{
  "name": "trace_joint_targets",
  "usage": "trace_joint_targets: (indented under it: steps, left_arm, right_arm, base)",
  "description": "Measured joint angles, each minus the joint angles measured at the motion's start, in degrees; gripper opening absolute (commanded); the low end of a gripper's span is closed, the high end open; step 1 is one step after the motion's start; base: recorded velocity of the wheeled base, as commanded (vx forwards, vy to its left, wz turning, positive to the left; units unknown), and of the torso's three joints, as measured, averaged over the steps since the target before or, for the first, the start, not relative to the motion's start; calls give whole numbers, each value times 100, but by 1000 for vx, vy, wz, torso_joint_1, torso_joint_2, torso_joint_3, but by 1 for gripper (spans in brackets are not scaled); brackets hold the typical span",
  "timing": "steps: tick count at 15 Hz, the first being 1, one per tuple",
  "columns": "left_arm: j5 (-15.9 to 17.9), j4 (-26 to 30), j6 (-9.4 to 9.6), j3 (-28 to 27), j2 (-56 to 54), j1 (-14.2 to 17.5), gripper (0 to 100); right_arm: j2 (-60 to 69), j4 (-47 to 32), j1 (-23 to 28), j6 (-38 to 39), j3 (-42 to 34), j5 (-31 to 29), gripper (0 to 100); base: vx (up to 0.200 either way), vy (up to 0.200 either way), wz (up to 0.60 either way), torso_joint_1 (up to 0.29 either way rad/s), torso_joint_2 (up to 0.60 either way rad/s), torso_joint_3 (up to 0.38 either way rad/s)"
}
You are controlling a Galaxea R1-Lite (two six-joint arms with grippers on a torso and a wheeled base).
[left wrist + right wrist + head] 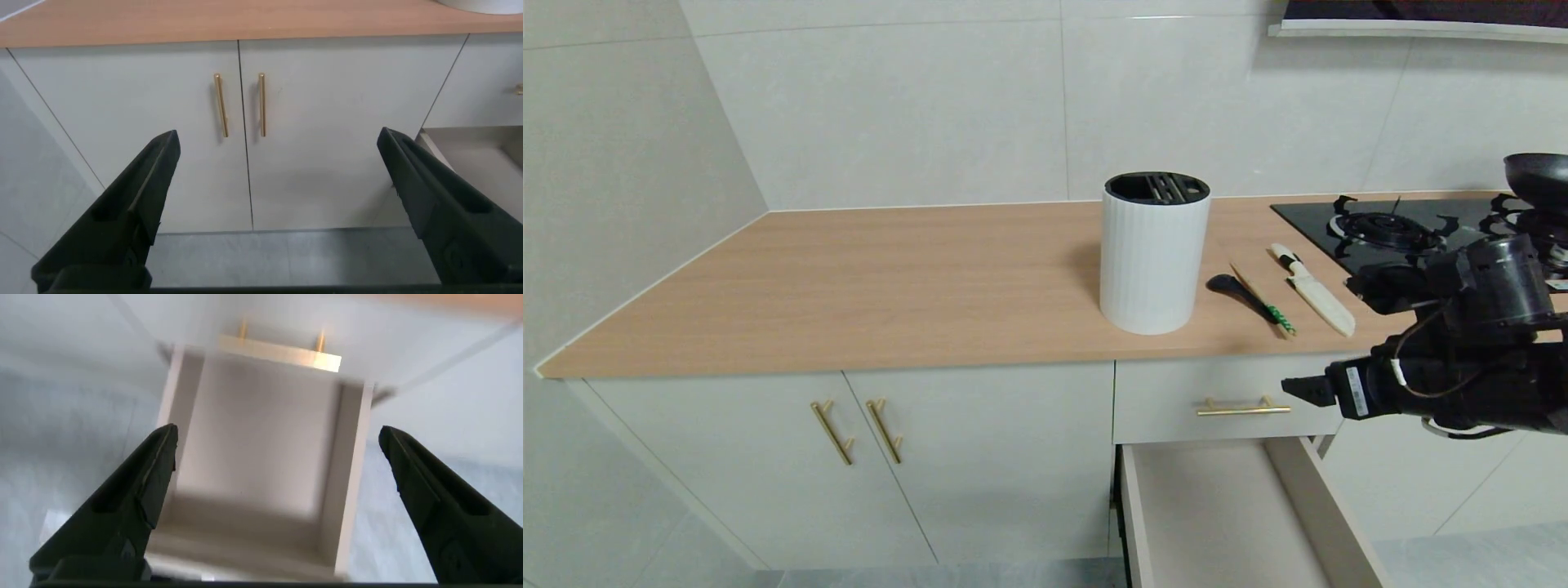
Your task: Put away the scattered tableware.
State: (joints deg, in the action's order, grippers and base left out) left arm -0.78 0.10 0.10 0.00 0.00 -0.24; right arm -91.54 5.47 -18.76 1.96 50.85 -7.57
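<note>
Lying on the table (pixel 890 286) just right of the white holder (pixel 1154 261): knife (pixel 1311 287), black spoon (pixel 1250 300), thin stick (pixel 1255 291), none put away yet. Pulled open below the holder, a drawer (pixel 1217 514). Above it, right pincer (pixel 276 433) spread wide, holding nothing. Left pincer (pixel 276 139) likewise wide, facing the cupboard doors (pixel 327 139) left of the holder.

Room left, clutter right
There is free passage over the left half of the surface (pixel 890 286). The tall white holder (pixel 1153 261) stands near the front edge, with a black spoon (pixel 1240 292) and a knife (pixel 1312 290) lying between it and the hob (pixel 1401 233).
</note>
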Motion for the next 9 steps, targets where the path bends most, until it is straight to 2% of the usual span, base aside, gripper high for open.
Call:
trace_joint_targets:
  steps: [3,9]
  left_arm:
    - [2,-2,0,0,0,-2,100]
    - [2,0,0,0,0,-2,100]
  right_arm:
    - [-557,246,51,24,649,-30,100]
    - [-1259,1449,267,419,844,-266,100]
  base:
    - [0,0,0,0,0,0]
    - [0,0,0,0,0,0]
